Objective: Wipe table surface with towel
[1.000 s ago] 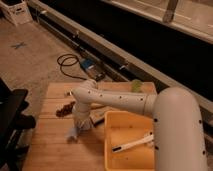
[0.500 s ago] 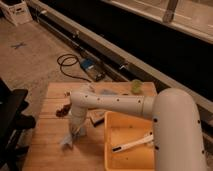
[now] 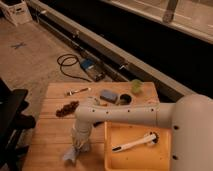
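The slatted light-wood counter carries the work, and the white robot arm reaches across it from the right side toward the front left area. At the arm's end the claw points down near the front edge of the counter, a little in from the front left corner, and it is clenched on the crumpled pale blue-grey towel, which hangs from it and lies bunched on the wood just below and to the left of the wrist. Whether the whole cloth presses flat on the boards cannot be made out. Just to the right of the claw, taking up the front right part of the counter, sits a square yellow plastic bin with a white long-handled brush lying slantwise inside it. Near the left edge, about midway back, lies a dark brown clump of crumbly matter. Along the back edge, toward the back left corner, rests a small tool with a pale handle and dark tip; further right along that edge sits a blue-grey rectangular sponge, then a dark round object partly hidden by the arm, and near the back right corner stands a small green cup-like item. Beyond the counter, on the concrete floor, a black coiled cable lies beside a blue box.
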{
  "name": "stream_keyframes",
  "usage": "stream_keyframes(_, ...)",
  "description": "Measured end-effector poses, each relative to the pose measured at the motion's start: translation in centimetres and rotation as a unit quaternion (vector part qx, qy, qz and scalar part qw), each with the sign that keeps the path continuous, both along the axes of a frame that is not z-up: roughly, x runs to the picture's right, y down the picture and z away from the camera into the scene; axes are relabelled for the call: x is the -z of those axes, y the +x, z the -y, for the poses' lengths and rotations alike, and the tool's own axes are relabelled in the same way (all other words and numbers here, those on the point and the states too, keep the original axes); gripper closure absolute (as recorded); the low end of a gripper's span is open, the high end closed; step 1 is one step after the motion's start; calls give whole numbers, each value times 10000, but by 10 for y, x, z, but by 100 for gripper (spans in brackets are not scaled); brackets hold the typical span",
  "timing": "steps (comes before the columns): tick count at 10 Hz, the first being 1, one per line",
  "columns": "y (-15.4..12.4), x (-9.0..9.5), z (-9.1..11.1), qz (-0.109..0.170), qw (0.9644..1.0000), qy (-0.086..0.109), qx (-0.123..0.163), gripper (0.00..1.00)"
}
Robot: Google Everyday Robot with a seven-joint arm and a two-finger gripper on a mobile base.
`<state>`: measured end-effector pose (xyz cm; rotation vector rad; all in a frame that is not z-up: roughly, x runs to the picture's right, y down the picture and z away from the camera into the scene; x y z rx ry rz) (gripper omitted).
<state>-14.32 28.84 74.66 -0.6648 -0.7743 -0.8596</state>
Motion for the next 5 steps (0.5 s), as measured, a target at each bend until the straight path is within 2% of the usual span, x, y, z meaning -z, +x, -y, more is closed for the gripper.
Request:
stream_keyframes(3,3,-11,21,-64,9997,218,12,100)
stream_keyframes(5,-10,-37,50,82,9995,286,93,100)
